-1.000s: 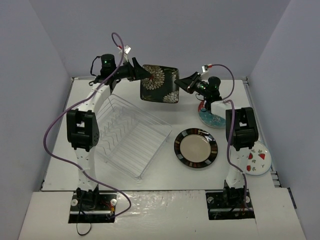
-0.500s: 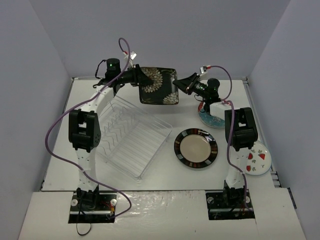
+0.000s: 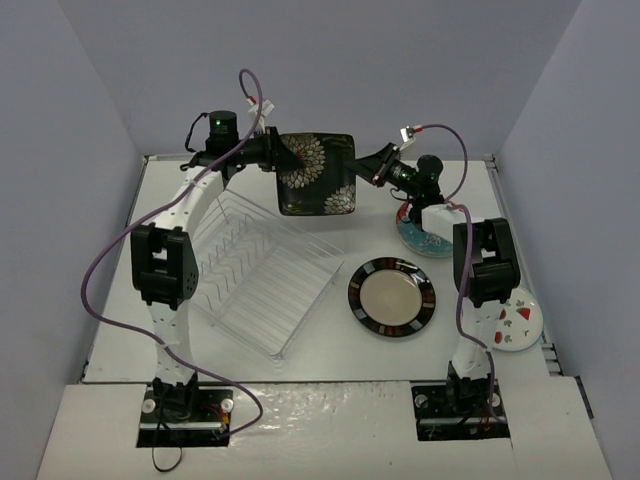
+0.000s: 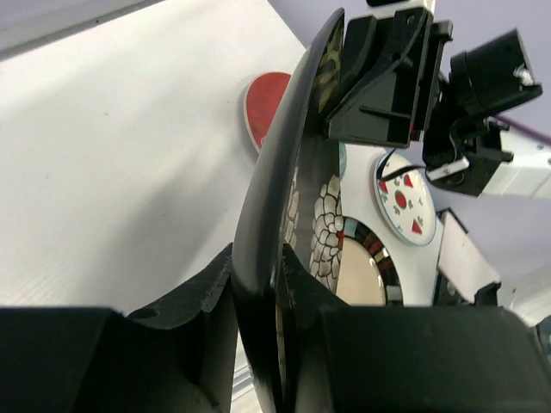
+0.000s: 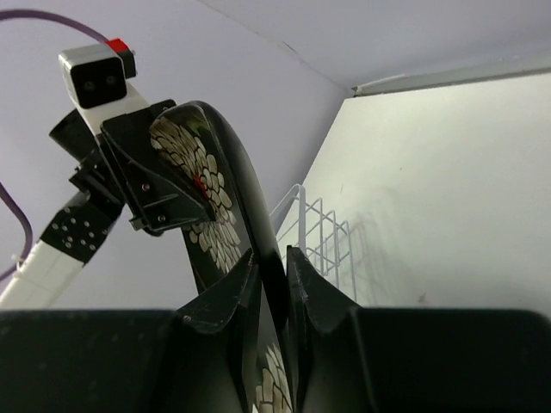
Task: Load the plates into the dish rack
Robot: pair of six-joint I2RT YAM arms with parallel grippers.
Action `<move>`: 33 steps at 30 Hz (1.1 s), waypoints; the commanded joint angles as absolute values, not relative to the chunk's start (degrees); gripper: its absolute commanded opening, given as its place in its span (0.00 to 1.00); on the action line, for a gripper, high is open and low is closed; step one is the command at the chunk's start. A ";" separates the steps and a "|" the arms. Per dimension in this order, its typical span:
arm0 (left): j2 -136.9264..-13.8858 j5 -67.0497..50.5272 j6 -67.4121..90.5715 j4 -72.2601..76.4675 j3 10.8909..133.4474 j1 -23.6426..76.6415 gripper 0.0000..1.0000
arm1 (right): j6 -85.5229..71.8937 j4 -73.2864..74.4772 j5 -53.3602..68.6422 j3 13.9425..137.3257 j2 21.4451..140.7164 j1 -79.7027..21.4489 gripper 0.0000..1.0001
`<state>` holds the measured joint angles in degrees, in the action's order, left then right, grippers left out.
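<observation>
Between the two grippers, raised above the far part of the table, hangs the square black floral plate, its patterned face turned toward the overhead camera. The left gripper is clamped on the plate's left rim. The right gripper is clamped on the opposite rim. Each wrist view shows the rim pinched between that gripper's fingers. Below the left gripper, toward its arm's base, sits the dish rack. Below the right gripper lies the red-and-teal floral plate, partly hidden by the arm. Nearer that arm's base lie the beige striped-rim plate and the white plate with red triangles.
</observation>
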<state>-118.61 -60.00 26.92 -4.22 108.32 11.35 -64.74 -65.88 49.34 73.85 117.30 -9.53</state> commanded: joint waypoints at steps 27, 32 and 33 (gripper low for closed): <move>-121.93 -88.73 79.28 60.83 121.50 9.43 0.01 | -14.89 -30.01 58.34 87.69 102.65 -15.62 0.00; -126.67 -88.70 87.67 60.57 128.15 8.60 0.97 | -19.40 -35.20 45.52 83.91 97.35 -15.94 0.00; -127.47 -88.60 89.05 60.30 129.48 8.44 0.97 | -20.23 -35.76 43.17 83.37 96.69 -15.91 0.00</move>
<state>-129.84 -84.41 75.98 52.57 121.11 9.37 -16.78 -23.85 53.41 84.34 104.14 -16.27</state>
